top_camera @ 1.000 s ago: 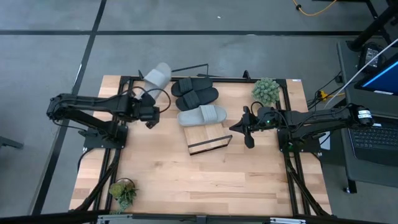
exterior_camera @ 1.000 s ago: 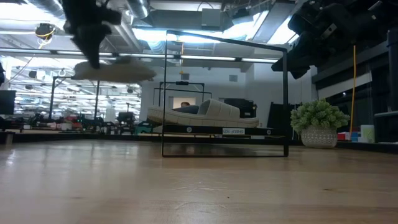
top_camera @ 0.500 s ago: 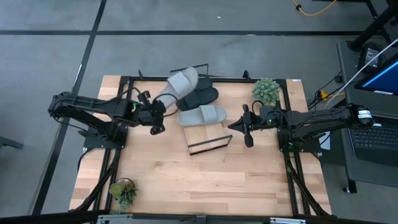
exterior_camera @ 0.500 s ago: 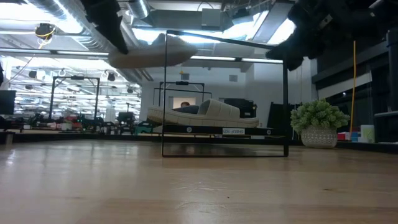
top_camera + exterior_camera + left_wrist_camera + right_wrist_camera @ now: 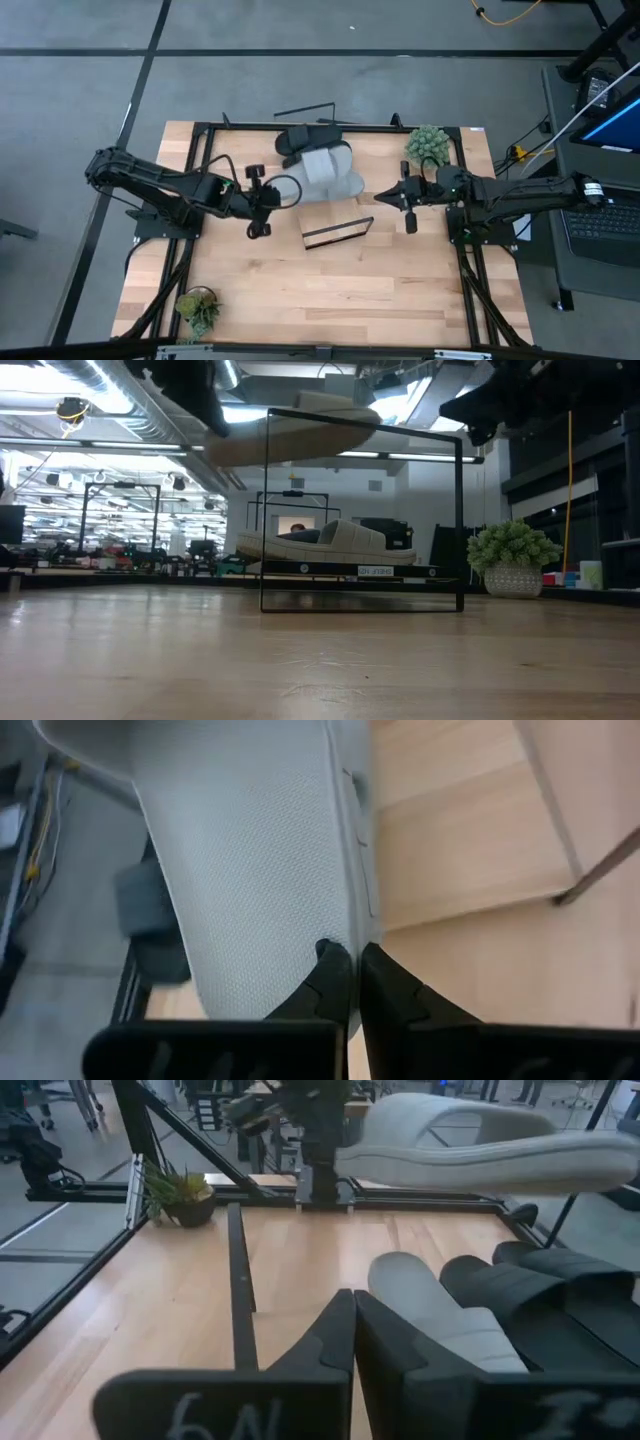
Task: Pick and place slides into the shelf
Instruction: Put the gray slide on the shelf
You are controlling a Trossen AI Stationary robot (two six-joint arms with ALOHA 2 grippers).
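Note:
My left gripper (image 5: 272, 193) is shut on a light grey slide (image 5: 325, 165) and carries it in the air over the shelf (image 5: 335, 228), a slanted wood board in a black wire frame. A second grey slide (image 5: 330, 540) lies on the shelf, mostly hidden under the carried one in the high view. Two black slides (image 5: 300, 140) sit at the shelf's far end. My right gripper (image 5: 402, 197) hovers shut, just right of the shelf and touching nothing. My left gripper pinches the grey slide's sole edge (image 5: 345, 925) at one end between its two fingers (image 5: 330, 975). The fingers come slanting down from the table's left. The slide is lifted clear and lies about level, and its long body (image 5: 480, 1145) reaches out past the fingers above the shelf.
A potted plant (image 5: 428, 146) stands at the table's far right, close behind my right gripper, and another (image 5: 197, 305) near the near-left corner. A black frame (image 5: 200, 135) runs round the tabletop. Bare wood lies on the near side of the shelf.
My left gripper has travelled right and slightly toward the near edge. It has swung the held grey slide from beyond the table's far-left part to above the shelf, turning it about on the way. My right gripper has risen slightly.

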